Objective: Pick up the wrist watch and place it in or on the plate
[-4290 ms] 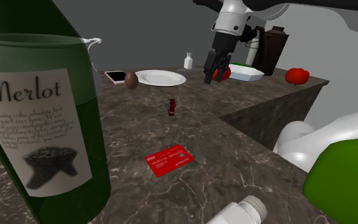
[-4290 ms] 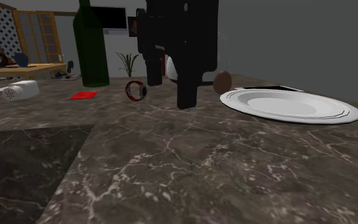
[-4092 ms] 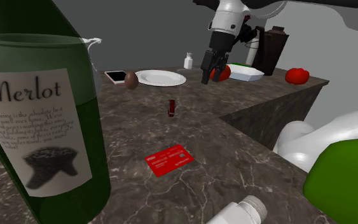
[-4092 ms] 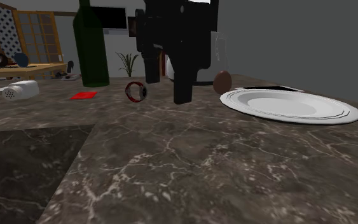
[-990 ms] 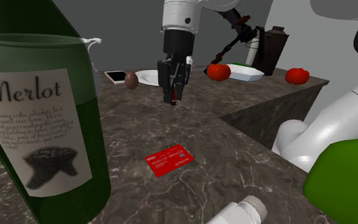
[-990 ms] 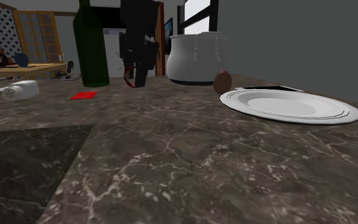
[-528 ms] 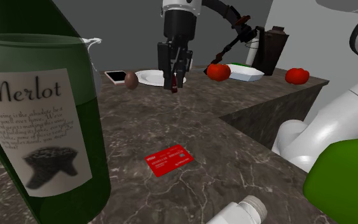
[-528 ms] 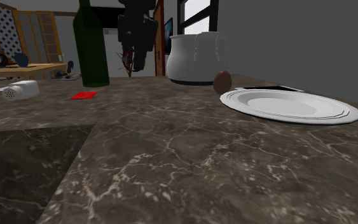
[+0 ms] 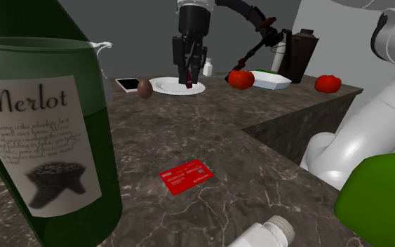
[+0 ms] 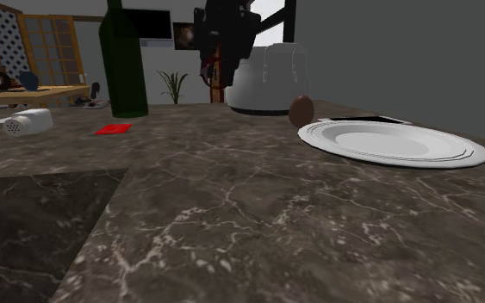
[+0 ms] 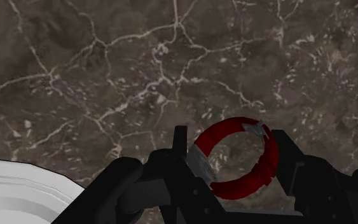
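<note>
One red wrist watch point(image 11: 268, 162) is hanging clamped in the gripper point(image 9: 187, 77) near the white plate point(image 9: 166, 88); I'd be centring it, then lowering before releasing.

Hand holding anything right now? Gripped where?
Yes: the hand holds the red wrist watch, its fingers clasping the outer sides of the band loop, clear of the marble counter.

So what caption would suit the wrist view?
Black hand clasps a red watch above the dark counter, white plate close by.
</note>
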`<move>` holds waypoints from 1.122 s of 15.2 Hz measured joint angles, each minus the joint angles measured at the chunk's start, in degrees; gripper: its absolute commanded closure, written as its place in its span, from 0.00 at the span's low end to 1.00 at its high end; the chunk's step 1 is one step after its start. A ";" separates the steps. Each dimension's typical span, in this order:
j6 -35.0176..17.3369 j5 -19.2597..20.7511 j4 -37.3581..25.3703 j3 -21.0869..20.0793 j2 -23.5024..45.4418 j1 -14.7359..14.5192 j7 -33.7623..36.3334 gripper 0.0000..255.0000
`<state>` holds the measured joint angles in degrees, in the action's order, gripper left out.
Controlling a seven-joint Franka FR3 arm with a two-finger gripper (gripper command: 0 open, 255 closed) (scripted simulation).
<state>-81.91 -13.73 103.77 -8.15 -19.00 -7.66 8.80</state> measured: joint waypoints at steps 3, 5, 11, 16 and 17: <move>0.59 1.26 -3.99 2.00 4.11 1.26 -3.08 1.00; 1.18 2.01 -7.03 3.41 7.01 2.17 -5.31 1.00; 3.51 3.37 -17.44 6.93 16.21 4.83 -11.20 1.00; 7.00 3.63 -29.76 9.31 25.88 7.36 -15.61 1.00; 7.92 3.59 -32.57 9.75 27.94 7.97 -16.48 1.00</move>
<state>-73.99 -10.14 71.20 1.59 8.94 0.31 -7.68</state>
